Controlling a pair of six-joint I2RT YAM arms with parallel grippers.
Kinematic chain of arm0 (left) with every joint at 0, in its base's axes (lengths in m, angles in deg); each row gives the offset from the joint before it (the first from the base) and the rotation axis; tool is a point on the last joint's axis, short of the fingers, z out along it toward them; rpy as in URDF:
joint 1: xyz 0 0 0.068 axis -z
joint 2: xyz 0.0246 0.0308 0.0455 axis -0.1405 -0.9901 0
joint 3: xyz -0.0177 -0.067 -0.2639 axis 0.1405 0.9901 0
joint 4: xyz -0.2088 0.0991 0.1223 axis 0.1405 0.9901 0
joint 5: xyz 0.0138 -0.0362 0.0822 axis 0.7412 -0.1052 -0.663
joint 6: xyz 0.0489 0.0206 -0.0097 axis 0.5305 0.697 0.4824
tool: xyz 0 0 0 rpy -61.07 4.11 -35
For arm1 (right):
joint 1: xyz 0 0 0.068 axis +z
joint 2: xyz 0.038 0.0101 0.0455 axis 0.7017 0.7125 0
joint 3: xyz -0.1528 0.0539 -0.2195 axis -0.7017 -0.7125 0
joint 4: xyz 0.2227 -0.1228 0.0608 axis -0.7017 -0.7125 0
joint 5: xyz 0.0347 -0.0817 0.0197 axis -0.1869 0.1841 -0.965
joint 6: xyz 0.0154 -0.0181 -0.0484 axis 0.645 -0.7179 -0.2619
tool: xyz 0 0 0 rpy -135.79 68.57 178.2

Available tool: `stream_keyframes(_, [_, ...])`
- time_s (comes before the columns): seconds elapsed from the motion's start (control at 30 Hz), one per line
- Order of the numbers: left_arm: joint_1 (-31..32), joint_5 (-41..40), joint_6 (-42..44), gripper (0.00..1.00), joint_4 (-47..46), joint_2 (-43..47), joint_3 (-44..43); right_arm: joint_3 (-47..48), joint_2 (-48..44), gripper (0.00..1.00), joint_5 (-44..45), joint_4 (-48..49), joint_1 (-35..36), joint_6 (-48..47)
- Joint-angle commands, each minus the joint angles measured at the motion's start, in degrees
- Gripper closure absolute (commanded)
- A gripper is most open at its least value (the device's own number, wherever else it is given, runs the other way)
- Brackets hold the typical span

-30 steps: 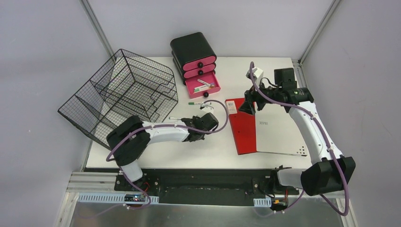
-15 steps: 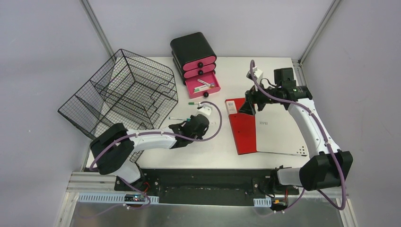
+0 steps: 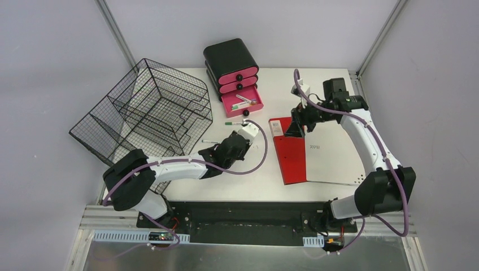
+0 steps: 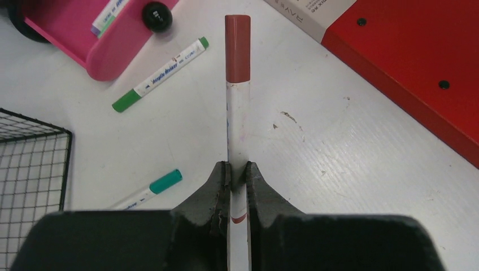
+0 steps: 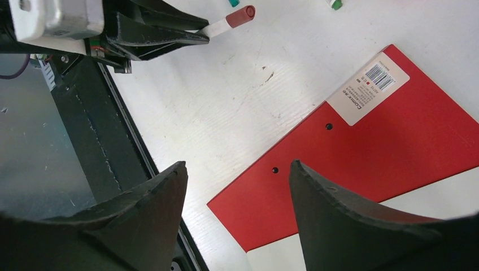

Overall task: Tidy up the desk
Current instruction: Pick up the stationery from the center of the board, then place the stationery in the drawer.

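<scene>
White worktop (image 3: 271, 90) spans the middle of the top view, grey walls behind.

- Left gripper (image 4: 238, 169), centre of the top view: jaws clamped on a red-capped marker (image 4: 238, 84), cap pointing to the top of the wrist view.
- Right gripper (image 5: 237, 164): jaws apart, nothing between them, over the red part of the notebook (image 5: 395, 130).
- Green-capped marker (image 4: 161, 73) and teal-capped marker (image 4: 152, 189) lie loose, left of the held one.
- Wire tray (image 3: 147, 113) upper left; drawer unit (image 3: 233, 73) top centre, bottom drawer open.
</scene>
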Motion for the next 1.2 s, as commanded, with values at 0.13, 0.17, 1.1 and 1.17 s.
stream_keyframes(0.13, [-6.11,10.44,9.07,1.00,-8.92,0.96,-2.10,4.13,0.95,0.32,-2.59,-4.10,-2.02,-3.72])
stream_keyframes(0.17, [-7.10,12.08,9.80,1.00,-9.08,0.20,-2.92,4.45,1.19,0.32,-2.63,-4.67,-2.31,-4.05])
stream_keyframes(1.1, [-19.56,22.25,38.70,1.00,-3.62,-25.83,-34.54,9.22,9.32,0.34,-2.58,-12.07,-9.73,-6.43])
stream_keyframes(1.17, [-20.28,21.16,38.87,1.00,-4.80,-27.37,-33.87,9.44,10.56,0.34,-2.00,-12.15,-9.74,-6.42])
